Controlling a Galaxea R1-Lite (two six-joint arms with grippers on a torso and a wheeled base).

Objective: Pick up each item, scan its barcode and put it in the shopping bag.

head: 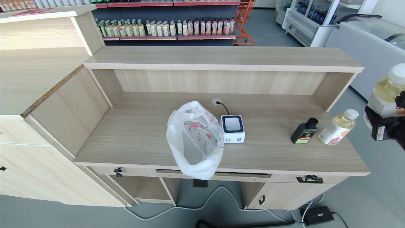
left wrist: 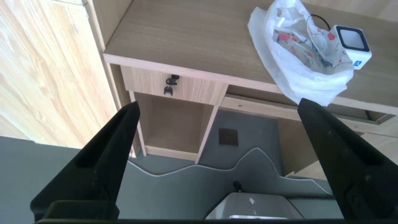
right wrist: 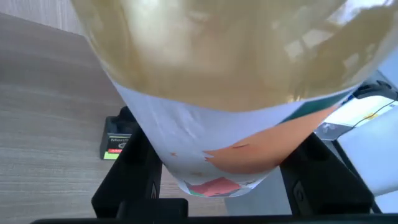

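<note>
My right gripper [head: 384, 122] hangs in the air past the counter's right end, shut on a yellow drink bottle [head: 384, 95] with a white cap; close up, this bottle [right wrist: 217, 81] sits between the black fingers [right wrist: 134, 180]. A second drink bottle [head: 337, 127] and a small black bottle [head: 304, 131] stand on the right part of the counter [head: 133, 139]. A white shopping bag [head: 194, 139] lies open at the middle front, with the white barcode scanner [head: 233, 128] just right of it. My left gripper [left wrist: 217, 162] is open, high in front of the counter's left side.
A raised wooden shelf [head: 221, 58] runs along the counter's back, with a taller cabinet [head: 38, 63] at left. The scanner's cable [head: 224, 107] runs to a grommet behind it. Drawers with handles [head: 309, 179] sit under the front edge. Cables and a power brick [head: 317, 215] lie on the floor.
</note>
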